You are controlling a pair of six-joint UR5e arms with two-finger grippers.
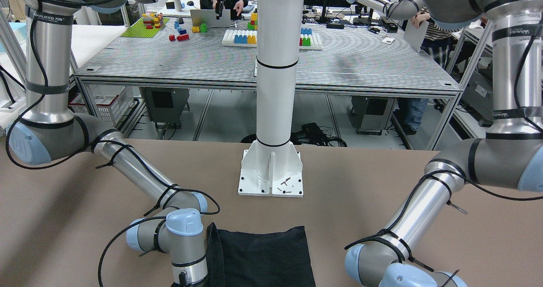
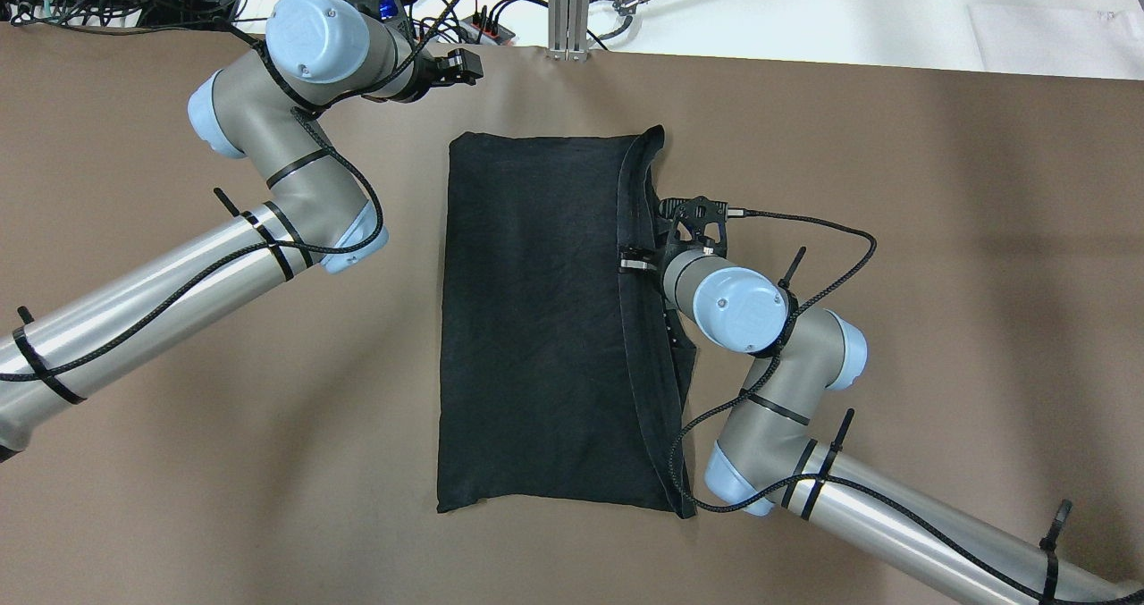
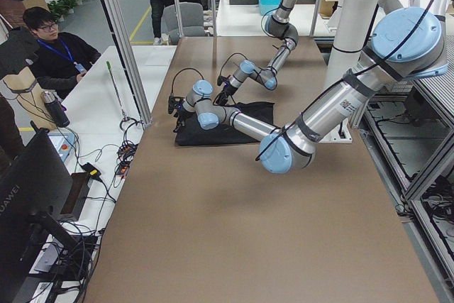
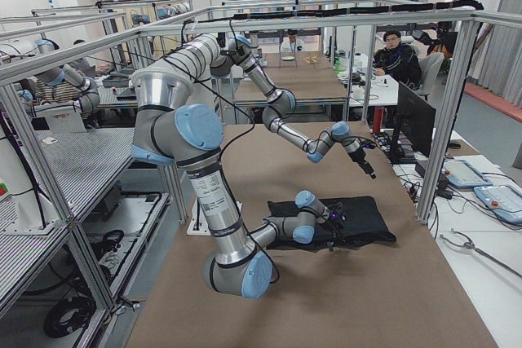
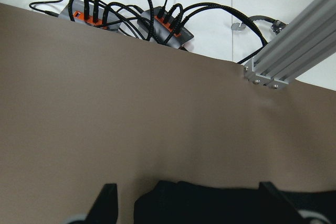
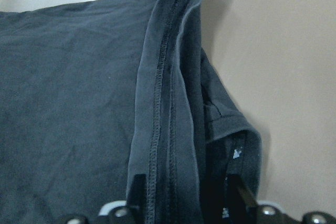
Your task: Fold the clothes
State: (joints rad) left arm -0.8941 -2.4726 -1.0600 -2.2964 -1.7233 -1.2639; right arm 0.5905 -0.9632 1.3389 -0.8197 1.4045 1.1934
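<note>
The black garment (image 2: 536,319) lies folded into a tall rectangle in the middle of the brown table (image 2: 894,185). My right gripper (image 2: 636,259) is at the garment's right edge. In the right wrist view its fingers (image 6: 137,190) are open astride the raised stitched hem (image 6: 165,103), which stands up as a ridge. A small white mark (image 6: 235,153) shows on the layer beneath. My left gripper (image 2: 469,64) hovers open and empty by the table's far edge, just beyond the garment's far left corner (image 5: 220,200). In the front-facing view the garment (image 1: 263,257) sits at the bottom.
The white post's base (image 1: 271,172) is bolted to the table on the robot's side. An aluminium post (image 2: 570,6) and power strips with cables (image 5: 163,24) sit just past the far edge. Bare brown table lies to both sides of the garment.
</note>
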